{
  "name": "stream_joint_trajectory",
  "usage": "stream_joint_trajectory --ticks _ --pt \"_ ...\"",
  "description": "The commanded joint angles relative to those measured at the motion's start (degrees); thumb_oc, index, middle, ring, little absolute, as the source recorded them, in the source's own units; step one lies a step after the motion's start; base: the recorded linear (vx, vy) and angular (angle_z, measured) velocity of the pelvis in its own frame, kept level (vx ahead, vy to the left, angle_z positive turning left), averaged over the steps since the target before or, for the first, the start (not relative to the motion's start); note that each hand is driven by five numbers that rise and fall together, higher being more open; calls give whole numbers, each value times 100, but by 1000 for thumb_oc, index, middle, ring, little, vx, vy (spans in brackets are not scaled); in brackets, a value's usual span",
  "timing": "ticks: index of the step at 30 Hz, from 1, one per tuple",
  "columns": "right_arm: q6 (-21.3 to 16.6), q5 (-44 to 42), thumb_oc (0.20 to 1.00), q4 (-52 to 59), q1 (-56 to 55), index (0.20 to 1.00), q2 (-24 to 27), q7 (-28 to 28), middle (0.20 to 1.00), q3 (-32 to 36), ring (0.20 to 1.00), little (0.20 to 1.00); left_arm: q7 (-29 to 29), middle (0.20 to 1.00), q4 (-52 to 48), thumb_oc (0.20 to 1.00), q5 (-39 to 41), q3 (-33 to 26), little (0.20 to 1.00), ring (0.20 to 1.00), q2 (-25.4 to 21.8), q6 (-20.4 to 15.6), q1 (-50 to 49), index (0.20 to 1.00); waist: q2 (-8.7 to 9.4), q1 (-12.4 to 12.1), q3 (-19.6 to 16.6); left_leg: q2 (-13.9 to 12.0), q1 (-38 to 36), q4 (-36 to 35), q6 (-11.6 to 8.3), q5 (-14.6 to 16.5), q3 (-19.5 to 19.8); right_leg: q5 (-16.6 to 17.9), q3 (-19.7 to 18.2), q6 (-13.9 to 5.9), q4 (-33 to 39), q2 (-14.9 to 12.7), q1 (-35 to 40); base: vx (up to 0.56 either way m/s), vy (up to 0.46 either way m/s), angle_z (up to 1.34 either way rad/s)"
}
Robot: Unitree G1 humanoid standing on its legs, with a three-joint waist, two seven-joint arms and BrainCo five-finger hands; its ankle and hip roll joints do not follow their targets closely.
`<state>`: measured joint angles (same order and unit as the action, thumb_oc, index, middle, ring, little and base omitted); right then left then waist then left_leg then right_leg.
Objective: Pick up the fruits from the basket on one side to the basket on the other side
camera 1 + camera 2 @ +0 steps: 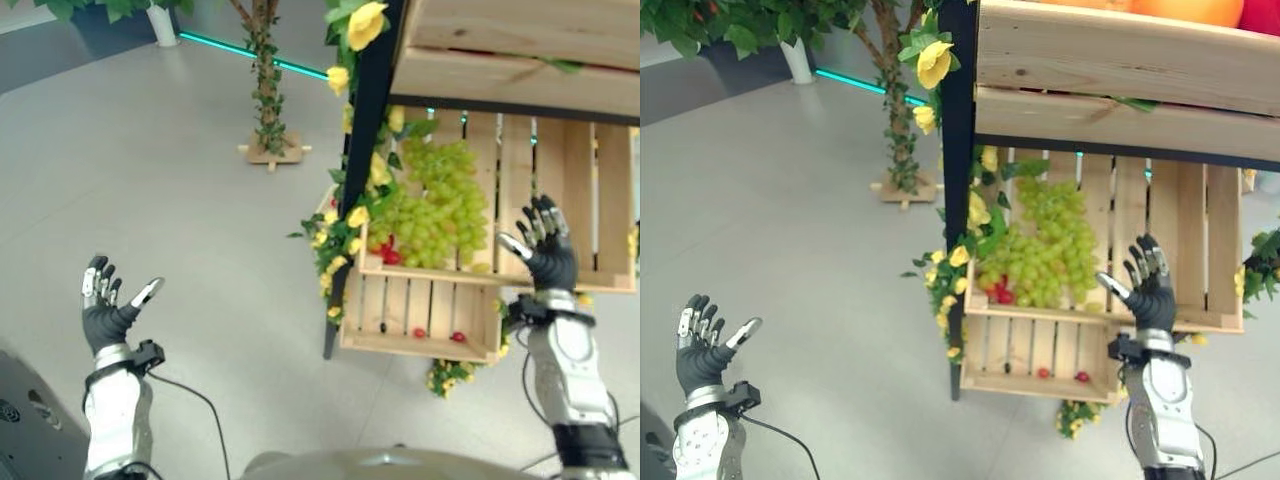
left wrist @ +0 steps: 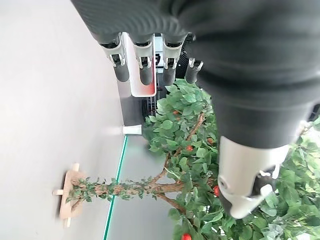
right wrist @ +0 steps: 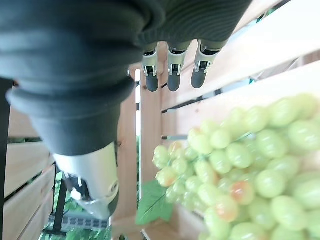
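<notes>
The right hand (image 1: 548, 252) is held raised in front of the middle wooden crate (image 1: 560, 180) of a slatted stand, fingers (image 3: 172, 80) straight and spread, nothing grasped. It is seen just beside the bunch of green grapes (image 1: 432, 215), on the robot's right of it, without contact that can be confirmed. The grapes are piled in the left part of that crate, resting against its back slats and front rail; a few small red fruits (image 1: 388, 252) lie at the lower left of the bunch. The right part of the same crate is seen as bare slats.

Below, a lower crate (image 1: 420, 318) is noted, with two small red fruits (image 1: 438, 335) on its floor. Above, an upper crate (image 1: 1120, 70) is seen, with orange fruit (image 1: 1185, 10) showing over its rim in the right eye view.

A black post (image 1: 362, 170) of the stand is wound with yellow flowers (image 1: 362, 24) and green leaves.

The left hand (image 1: 106, 310) is held up well apart from the stand, over the grey floor (image 1: 150, 180), fingers (image 2: 145, 72) straight and released, thumb apart, nothing held.

An artificial tree (image 2: 170, 175) on a wooden cross base (image 1: 272, 154) stands on the floor beyond, bearing small red fruits in its foliage.
</notes>
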<state>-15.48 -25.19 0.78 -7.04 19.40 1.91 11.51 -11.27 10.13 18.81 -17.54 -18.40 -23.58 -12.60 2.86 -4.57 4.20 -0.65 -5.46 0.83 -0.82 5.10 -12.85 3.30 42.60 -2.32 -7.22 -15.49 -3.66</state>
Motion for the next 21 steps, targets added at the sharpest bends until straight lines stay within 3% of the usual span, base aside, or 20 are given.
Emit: stream_joint_trajectory --ticks 1,21 --pt "-483 136 1000 559 95 1000 -52 -146 1000 414 1000 1000 -46 1000 -415 1000 -178 -359 1000 1000 -160 -369 -48 1000 129 114 -55 129 127 -25 -31 153 -174 202 -135 -599 300 -135 195 0 0 0" --pt "-646 186 1000 166 -307 1000 -215 -281 1000 441 1000 1000 -8 1000 -271 1000 -210 -366 1000 1000 -69 -479 -63 1000 93 269 -9 155 104 -54 -12 158 -255 279 -199 -652 264 -173 120 0 3 -3"
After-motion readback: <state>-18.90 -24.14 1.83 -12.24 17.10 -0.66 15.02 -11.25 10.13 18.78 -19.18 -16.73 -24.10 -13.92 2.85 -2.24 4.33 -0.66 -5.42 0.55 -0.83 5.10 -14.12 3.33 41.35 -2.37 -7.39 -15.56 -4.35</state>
